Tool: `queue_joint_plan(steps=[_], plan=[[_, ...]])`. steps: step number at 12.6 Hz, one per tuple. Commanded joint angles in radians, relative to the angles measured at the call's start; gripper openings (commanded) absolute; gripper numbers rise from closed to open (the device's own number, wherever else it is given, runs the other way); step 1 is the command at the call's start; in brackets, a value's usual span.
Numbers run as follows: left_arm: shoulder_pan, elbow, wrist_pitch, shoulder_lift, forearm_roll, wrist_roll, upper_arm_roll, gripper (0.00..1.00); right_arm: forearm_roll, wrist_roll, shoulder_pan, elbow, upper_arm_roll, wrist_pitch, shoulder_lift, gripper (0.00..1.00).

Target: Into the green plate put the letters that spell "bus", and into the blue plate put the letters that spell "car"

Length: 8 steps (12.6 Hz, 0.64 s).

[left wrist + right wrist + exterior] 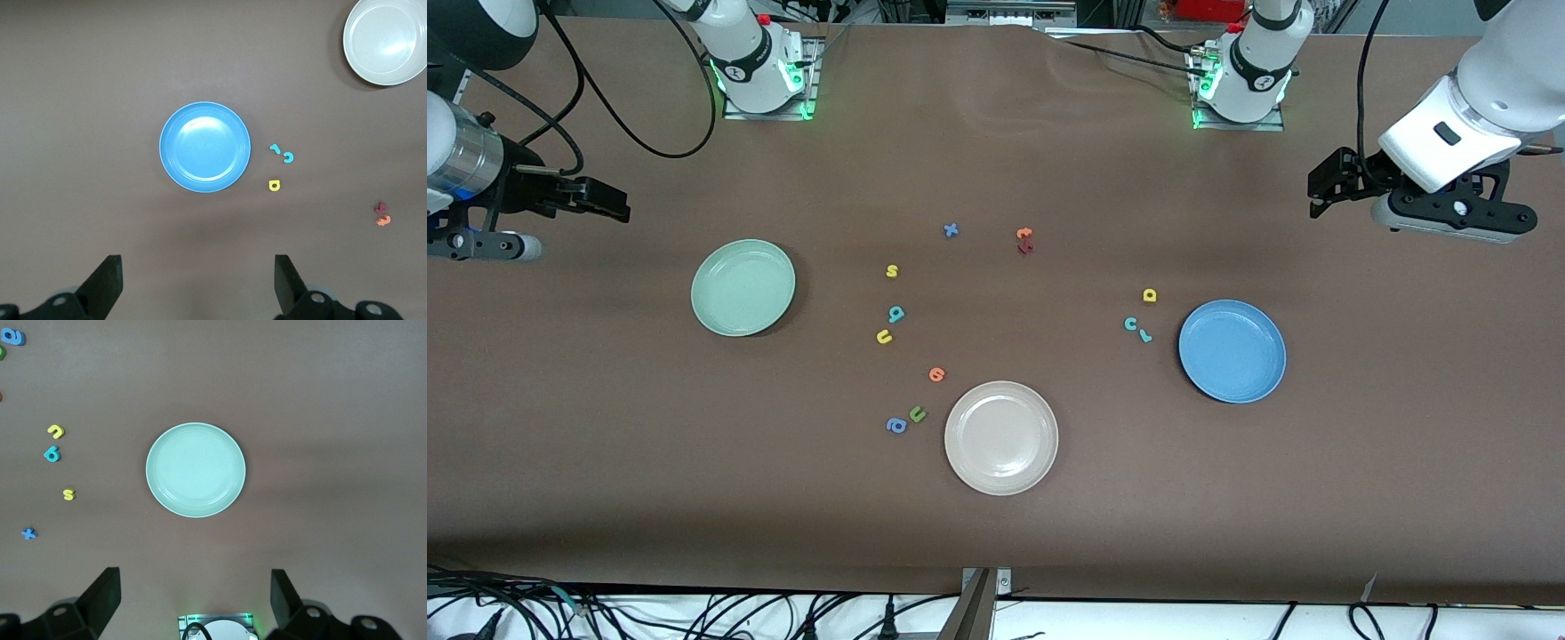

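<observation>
both hands released, letters loose on worktop

green plate [743,287]: round, pale mint, empty, toward the right arm's end. blue plate [1232,350]: round, medium blue, empty, toward the left arm's end.

"bus" set sits between the green plate and the beige plate [1000,436]: yellow s [891,271], teal b [895,313] reading like a 9, yellow u [884,336] just beside it, nearer the camera.

"car" set lies beside the blue plate: yellow a [1149,295], teal c [1130,324], teal r [1144,336] touching or almost touching c.

left hand [1325,188] and right hand [600,200] hang over bare worktop at their own ends, fingers spread wide, nothing held.

no brand text readable.
</observation>
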Motion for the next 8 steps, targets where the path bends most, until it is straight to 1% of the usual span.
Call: queue_joint_plan(steps=[1,2,3,5,6,7,8], plan=[[-0.006,0.007,-0.016,0.015,0.020,0.005,-0.010,1.00,0.047,0.043,-0.005,-0.043,0.008,0.022,-0.027,0.99],[-0.010,0.011,-0.019,0.047,0.020,0.004,-0.029,1.00,0.050,0.093,-0.005,-0.048,0.022,0.025,-0.030,0.99],[-0.010,0.001,-0.025,0.064,0.026,0.005,-0.039,1.00,0.050,0.144,-0.005,-0.051,0.054,0.031,-0.030,0.99],[-0.010,0.013,-0.013,0.149,0.007,0.004,-0.040,1.00,0.050,0.277,-0.005,-0.059,0.124,0.051,-0.028,0.99],[-0.022,0.001,0.020,0.188,-0.020,-0.001,-0.042,1.00,0.050,0.349,-0.005,-0.063,0.163,0.071,-0.022,0.99],[-0.056,-0.018,0.065,0.221,-0.020,-0.022,-0.045,1.00,0.050,0.425,-0.003,-0.068,0.202,0.092,-0.014,0.99],[-0.067,-0.030,0.120,0.257,-0.019,-0.053,-0.046,1.00,0.050,0.491,-0.003,-0.077,0.244,0.114,0.001,0.99]])
